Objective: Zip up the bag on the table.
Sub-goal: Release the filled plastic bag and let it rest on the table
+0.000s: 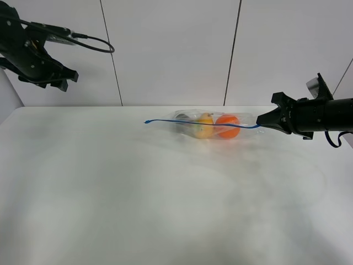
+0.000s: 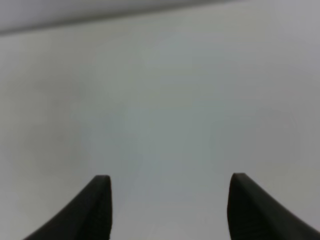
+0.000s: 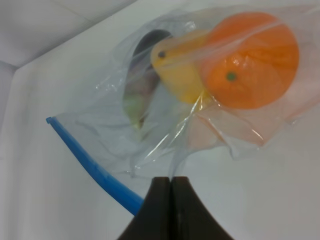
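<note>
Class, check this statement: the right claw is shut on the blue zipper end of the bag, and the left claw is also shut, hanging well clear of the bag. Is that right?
Not quite. The left claw is open, not shut: the left wrist view shows it spread wide with nothing in it. The rest stands: the right claw is shut on the blue zipper strip of the bag.

Your left arm [image 1: 33, 52]: matte black, blocky angular housings, with a black cable [image 1: 98, 45] looping off it. Your right arm [image 1: 325, 115]: black, rounder barrel, dark cable [image 1: 332, 140] curling beneath. Your left gripper [image 2: 170, 200] has black tapered fingers, faintly ribbed inside. Your right gripper [image 3: 172, 185] has smooth black wedges.
</note>
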